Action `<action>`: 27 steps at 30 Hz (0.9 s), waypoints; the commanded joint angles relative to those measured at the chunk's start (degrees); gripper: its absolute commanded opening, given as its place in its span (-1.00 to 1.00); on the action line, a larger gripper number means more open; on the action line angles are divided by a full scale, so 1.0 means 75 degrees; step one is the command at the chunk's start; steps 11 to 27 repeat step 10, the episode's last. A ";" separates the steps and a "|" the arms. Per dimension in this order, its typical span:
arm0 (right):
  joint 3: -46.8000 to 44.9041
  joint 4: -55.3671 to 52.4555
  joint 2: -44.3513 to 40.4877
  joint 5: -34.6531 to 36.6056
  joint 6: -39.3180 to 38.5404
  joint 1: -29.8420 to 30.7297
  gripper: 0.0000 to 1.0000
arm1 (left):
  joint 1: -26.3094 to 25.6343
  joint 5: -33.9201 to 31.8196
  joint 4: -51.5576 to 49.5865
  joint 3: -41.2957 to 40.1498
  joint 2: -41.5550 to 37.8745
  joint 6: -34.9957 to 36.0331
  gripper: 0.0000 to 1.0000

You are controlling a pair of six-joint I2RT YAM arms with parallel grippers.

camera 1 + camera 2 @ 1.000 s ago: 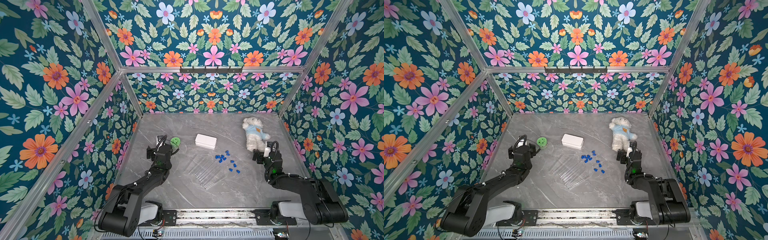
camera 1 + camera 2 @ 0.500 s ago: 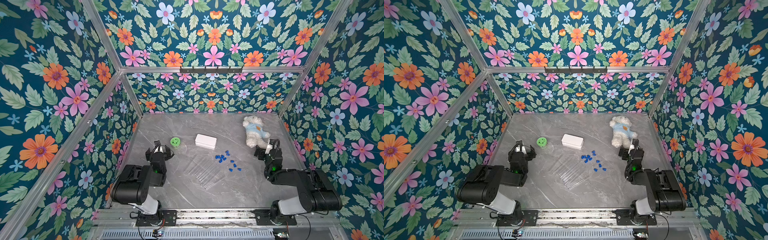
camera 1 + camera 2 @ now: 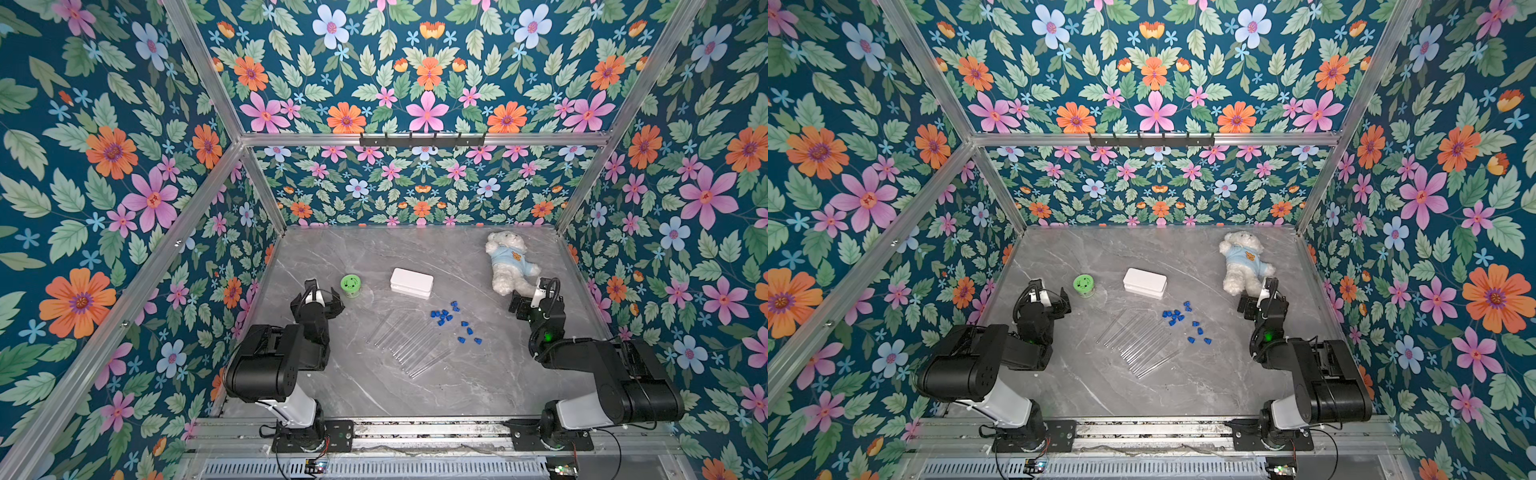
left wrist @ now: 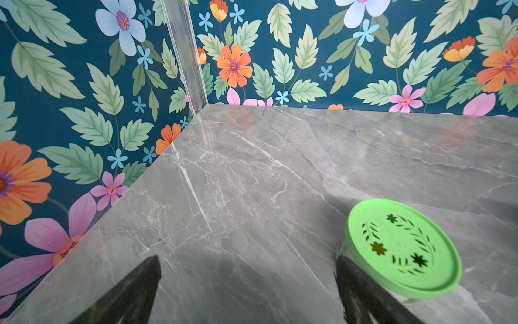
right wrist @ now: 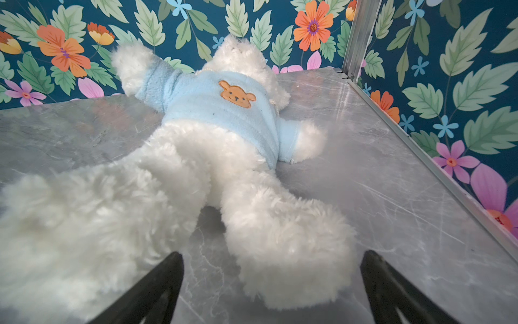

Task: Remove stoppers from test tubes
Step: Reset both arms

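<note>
Left claw (image 3: 321,291) and right claw (image 3: 527,296), both released and empty, low over the grey marbled desk (image 3: 374,386).
The tiny bright blue plastic stoppers (image 3: 441,316) lie loose mid-desk, just beside the row of slim clear test tubes (image 3: 405,340) and out of them. Since a second ago both claws have moved only a little. The round green lid (image 3: 351,284), white rectangular box (image 3: 411,282) and white plush bear in a pale blue jumper (image 3: 509,262) have stayed put.

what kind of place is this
Likely a robot test cell, not a home: a left arm and right arm bolted to a rail, floral panel walls boxing in a marble-look table, with test tubes and stoppers laid out.
</note>
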 commanded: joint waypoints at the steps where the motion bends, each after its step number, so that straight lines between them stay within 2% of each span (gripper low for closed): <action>1: 0.0011 0.0150 -0.0001 0.0067 0.0022 0.0001 0.99 | 0.0007 0.0021 0.0262 0.0024 -0.0004 -0.0078 0.99; 7: 0.0011 0.0155 -0.0001 0.0061 0.0022 0.0007 0.99 | 0.0148 0.0364 -0.0005 0.0144 -0.0019 -0.0148 0.99; 27: 0.0010 0.0159 -0.0001 0.0063 0.0025 0.0006 0.99 | 0.0146 0.0353 0.0102 0.0074 -0.0029 -0.0136 0.99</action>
